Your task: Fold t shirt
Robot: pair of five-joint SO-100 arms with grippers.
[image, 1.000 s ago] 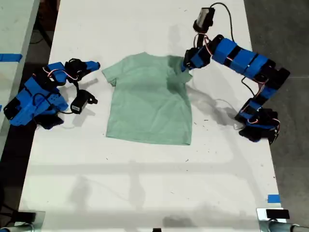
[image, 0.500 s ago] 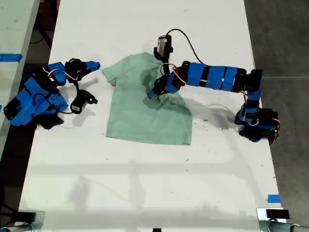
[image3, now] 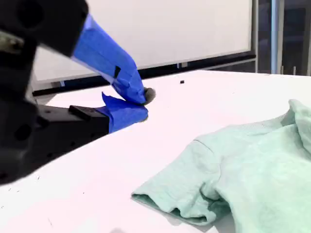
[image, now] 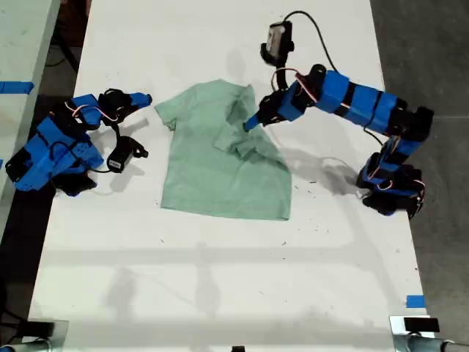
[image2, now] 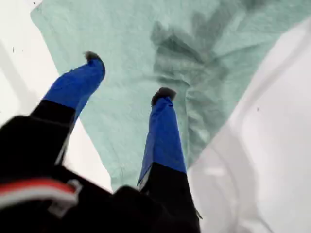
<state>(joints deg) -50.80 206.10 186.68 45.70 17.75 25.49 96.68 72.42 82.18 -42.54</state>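
Observation:
The pale mint-green t shirt (image: 212,172) lies flat on the white table (image: 220,279). Its sleeve on the exterior view's right is turned over onto the chest in a crumpled fold (image: 245,136). My first gripper (image: 253,123) hovers over that fold, open, with nothing between its blue fingers. In the first wrist view the first gripper (image2: 127,75) stands apart above the wrinkled t shirt (image2: 204,43). My second gripper (image: 144,98) rests shut beside the other sleeve (image3: 189,194) without touching it. The second wrist view shows the second gripper (image3: 144,104) with its tips together, holding nothing.
The second arm (image: 58,147) lies folded at the table edge on the exterior view's left. The first arm's base (image: 388,187) stands at the edge on the exterior view's right. A blue tape mark (image: 415,301) sits near the front corner on the exterior view's right.
My first gripper carried the sleeve across onto the chest, let it go, then rose and drew back toward the exterior view's right. The sleeve stays folded over. The second arm has not moved.

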